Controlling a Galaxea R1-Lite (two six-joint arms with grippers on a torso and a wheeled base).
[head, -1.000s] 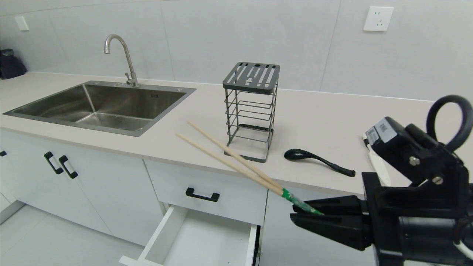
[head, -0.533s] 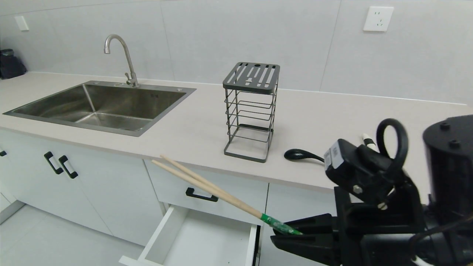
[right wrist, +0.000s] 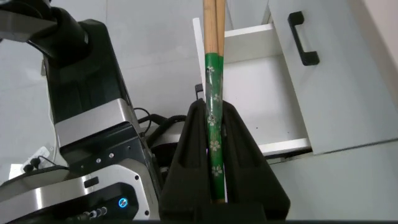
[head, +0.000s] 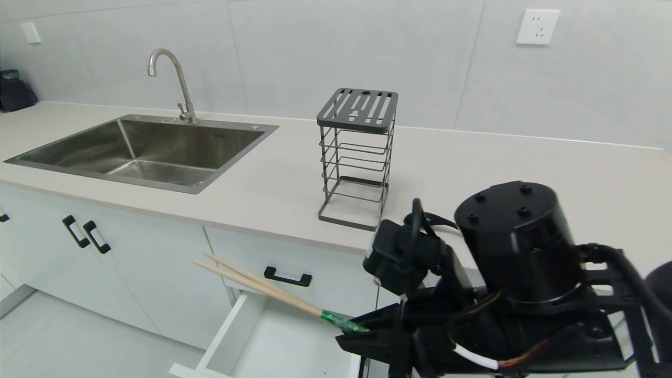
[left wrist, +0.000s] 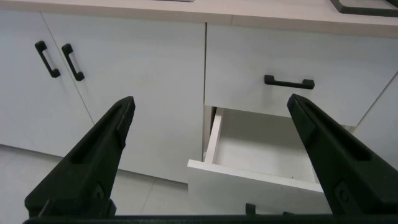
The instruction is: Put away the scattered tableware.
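Chopsticks (head: 294,302), a pale wooden pair with green patterned ends, are clamped at those green ends between the closed fingers of the right gripper (head: 362,332). The pair is held in the air in front of the cabinets, below the counter edge, and is slanted up and toward the robot's left. Beneath the held ends an open white drawer (head: 283,346) is seen, pulled out under a closed drawer front with a black handle (head: 287,276). In the right wrist view the two sticks are seen side by side, touching, and laid out over the inside of the drawer. The left gripper (left wrist: 209,104) is spread wide with nothing between its fingers, and is pointed at the cabinet front, with the open drawer ahead of it. On the counter (head: 472,157) a dark wire rack (head: 357,157) is stood upright, well apart from the chopsticks. A steel sink (head: 157,142) with a curved tap (head: 173,79) is set into the counter at the robot's left. A white socket (head: 537,26) is mounted on the tiled wall.
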